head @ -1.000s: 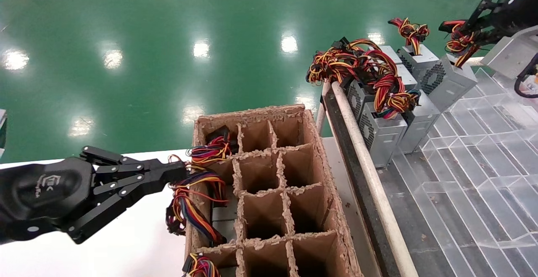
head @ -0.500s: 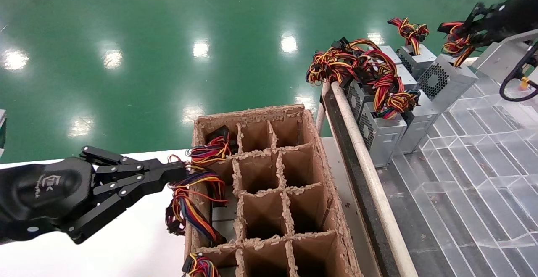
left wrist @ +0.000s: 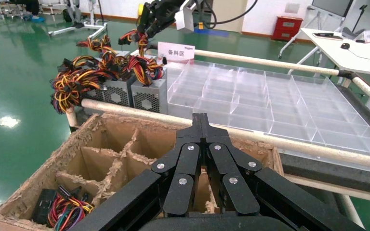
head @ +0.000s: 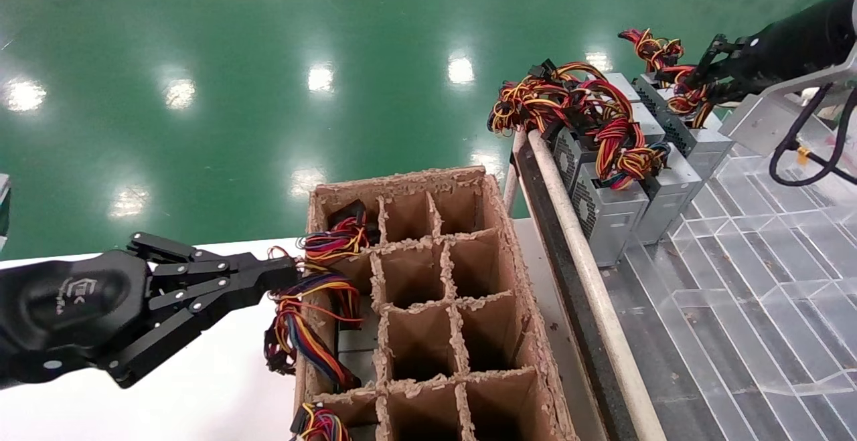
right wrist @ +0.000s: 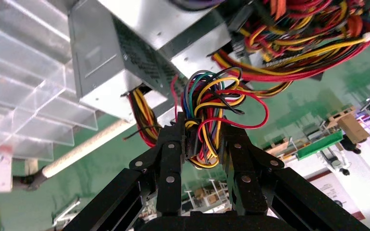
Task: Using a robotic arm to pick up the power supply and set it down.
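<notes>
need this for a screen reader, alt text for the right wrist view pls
The right end effector grips a wire bundle trailing from a grey power supply, which sits by a clear divider tray over green floor.

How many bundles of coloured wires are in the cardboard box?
3 bundles, all in the box's left column: one in the far corner cell, one spilling over the left wall, one at the picture's bottom edge. Others may be hidden.

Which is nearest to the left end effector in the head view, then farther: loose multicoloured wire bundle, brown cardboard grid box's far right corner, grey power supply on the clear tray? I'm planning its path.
From the left end effector:
1. Multicoloured wire bundle, right beside its tips.
2. Brown cardboard grid box's far right corner, farther right.
3. Grey sheet-metal power supply, far right, held by the right end effector.
</notes>
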{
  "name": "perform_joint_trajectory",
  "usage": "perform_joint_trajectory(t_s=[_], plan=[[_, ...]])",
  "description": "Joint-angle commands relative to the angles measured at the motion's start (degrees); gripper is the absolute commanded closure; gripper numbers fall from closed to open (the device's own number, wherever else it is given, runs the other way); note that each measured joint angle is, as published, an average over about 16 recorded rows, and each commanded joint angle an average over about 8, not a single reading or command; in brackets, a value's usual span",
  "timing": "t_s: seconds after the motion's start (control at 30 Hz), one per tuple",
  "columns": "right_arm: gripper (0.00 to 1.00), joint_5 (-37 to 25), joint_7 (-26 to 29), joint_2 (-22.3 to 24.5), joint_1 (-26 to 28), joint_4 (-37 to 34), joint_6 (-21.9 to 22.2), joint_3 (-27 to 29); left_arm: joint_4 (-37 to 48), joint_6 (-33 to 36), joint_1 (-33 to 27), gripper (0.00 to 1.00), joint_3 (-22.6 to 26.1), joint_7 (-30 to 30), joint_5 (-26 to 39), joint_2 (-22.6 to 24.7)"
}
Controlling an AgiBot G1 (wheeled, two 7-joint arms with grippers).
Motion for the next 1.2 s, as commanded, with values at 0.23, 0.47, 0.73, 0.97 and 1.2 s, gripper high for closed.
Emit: perform_joint_trajectory(t_s=[0.23, 0.47, 0.73, 0.97, 1.2], plan=[[0.0, 1.02, 0.68, -0.11, 0.06, -0.45, -1.26, 0.7, 0.0, 0.0, 0.0, 1.0, 0.0, 0.0, 0.0, 0.0], [0.0, 2.94, 3.06, 0.46, 0.8, -1.39, -3.06, 2.04, 0.0, 0.0, 0.0, 1.0, 0.0, 0.0, 0.0, 0.0], [0.0, 8.18, 8.56, 3.06, 2.61, -2.8, -5.56, 5.7, 0.0, 0.0, 0.0, 1.0, 0.0, 0.0, 0.0, 0.0], [0.0, 15.24, 14.56, 6.28, 3.85, -3.5, -7.99, 10.7, 0.0, 0.0, 0.0, 1.0, 0.0, 0.0, 0.0, 0.0], [0.0, 18.84, 22.02, 8.54, -0.88, 1.71, -9.51, 14.88, 0.01, -0.01, 0.02, 1.0, 0.0, 0.0, 0.0, -0.01]])
